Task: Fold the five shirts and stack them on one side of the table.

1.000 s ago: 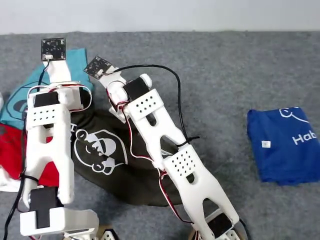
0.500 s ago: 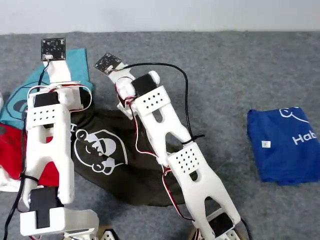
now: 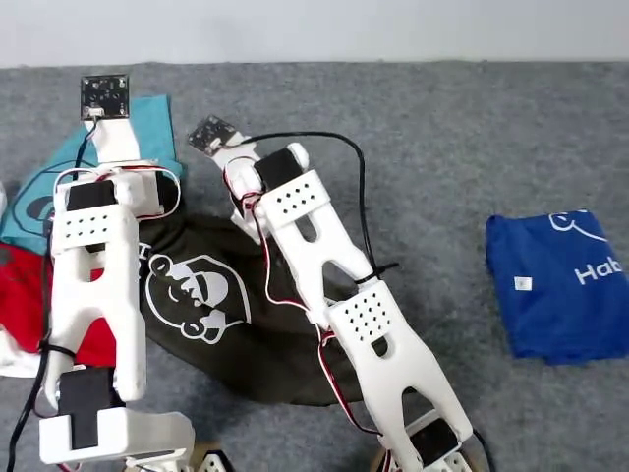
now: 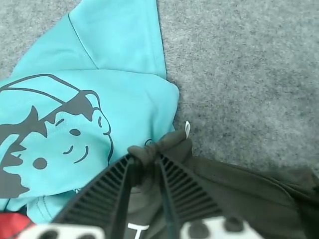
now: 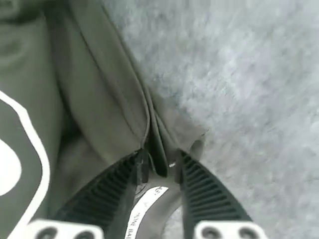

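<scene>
Red shirt (image 3: 18,285) sits crumpled at 9 o'clock on the grey carpet (image 3: 442,147), with the teal shirt (image 4: 89,104) just past it at 10, also unfolded. Dark shirt (image 3: 236,334) with the face print sprawls around 7 to 8, its far edge touching the teal one.

Left gripper (image 4: 145,160) is pinched on a bunched corner of the dark shirt, right at the teal hem. Right gripper (image 5: 158,162) is closing on a pleat along the same edge, over bare carpet. Blue shirt (image 3: 555,285) lies folded at 3 o'clock, well apart.

My read: one shirt is done and the dark one is in hand, at the spread-out stage. Next move needs both grips lifted and pulled apart to tension that edge, then dragged clear of the teal and laid flat. The bunched grips may slip.
</scene>
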`<state>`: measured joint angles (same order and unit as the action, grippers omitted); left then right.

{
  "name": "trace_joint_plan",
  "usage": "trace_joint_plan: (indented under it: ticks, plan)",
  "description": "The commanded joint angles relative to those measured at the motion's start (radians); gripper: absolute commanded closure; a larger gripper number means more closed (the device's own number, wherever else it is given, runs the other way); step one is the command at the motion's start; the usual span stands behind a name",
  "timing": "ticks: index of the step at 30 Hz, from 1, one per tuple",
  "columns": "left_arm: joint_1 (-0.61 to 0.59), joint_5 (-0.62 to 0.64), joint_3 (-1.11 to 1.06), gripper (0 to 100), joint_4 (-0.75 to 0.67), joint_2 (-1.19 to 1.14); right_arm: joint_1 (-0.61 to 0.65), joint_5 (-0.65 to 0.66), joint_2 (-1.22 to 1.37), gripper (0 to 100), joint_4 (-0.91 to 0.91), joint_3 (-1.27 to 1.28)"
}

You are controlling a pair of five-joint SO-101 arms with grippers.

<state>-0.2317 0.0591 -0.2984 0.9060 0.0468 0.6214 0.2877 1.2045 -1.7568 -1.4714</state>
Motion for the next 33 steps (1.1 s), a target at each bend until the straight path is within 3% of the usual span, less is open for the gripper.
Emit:
trace_joint_plan:
  ticks: [1,6,10,17,24,33]
  plan:
    - [0.003,0.008,0.039,99,0.003,0.003,0.01,-0.032,-0.079,85.6,-0.042,0.049]
    - [0.005,0.008,0.039,99,0.003,0.002,0.007,-0.032,-0.091,86.1,-0.039,0.091]
    - [0.006,0.008,0.039,99,0.003,0.002,0.008,-0.032,-0.096,98.4,-0.038,0.083]
    - [0.008,0.008,0.038,99,0.003,0.002,0.004,0.023,-0.168,98.8,-0.041,-0.006]
    - [0.003,0.008,0.044,99,0.037,0.011,-0.024,0.025,-0.401,98.8,-0.042,0.014]
    - [0.008,0.008,0.099,99,0.11,0.161,-0.124,0.055,-0.785,98.8,-0.042,0.282]
